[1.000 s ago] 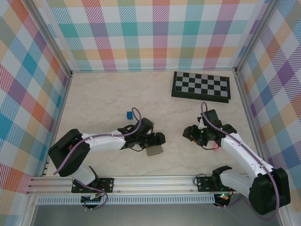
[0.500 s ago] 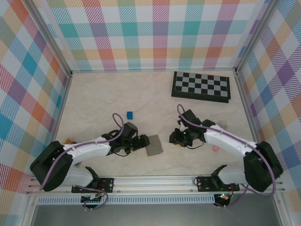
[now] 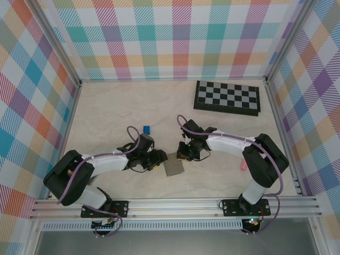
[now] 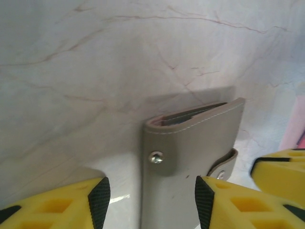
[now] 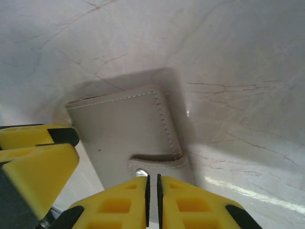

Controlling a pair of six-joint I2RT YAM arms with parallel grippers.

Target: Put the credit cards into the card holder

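the left end effector [image 4: 152, 202] was released, its yellow fingers with black pads [image 4: 99, 200] spread to either side of the flat grey stitched card holder [image 4: 190, 143]. its left pad was clear of the holder's edge and its right pad was just beside the holder's strap. the right end effector [image 5: 152, 188] was clenched, with only a thin slit between its yellow fingertips, which sat right at the strap. whether they pinched the strap could not be told. the card holder lay folded on the cream marbled desk [image 3: 117, 111], near the front edge and between the two end effectors, with a metal stud showing on its cover. a black-and-white chequered board [image 3: 227, 97] lay well apart at the far right. a small blue block [image 3: 146, 129] sat beyond the left arm, and a small pink object [image 3: 243, 164] lay beside the right arm.
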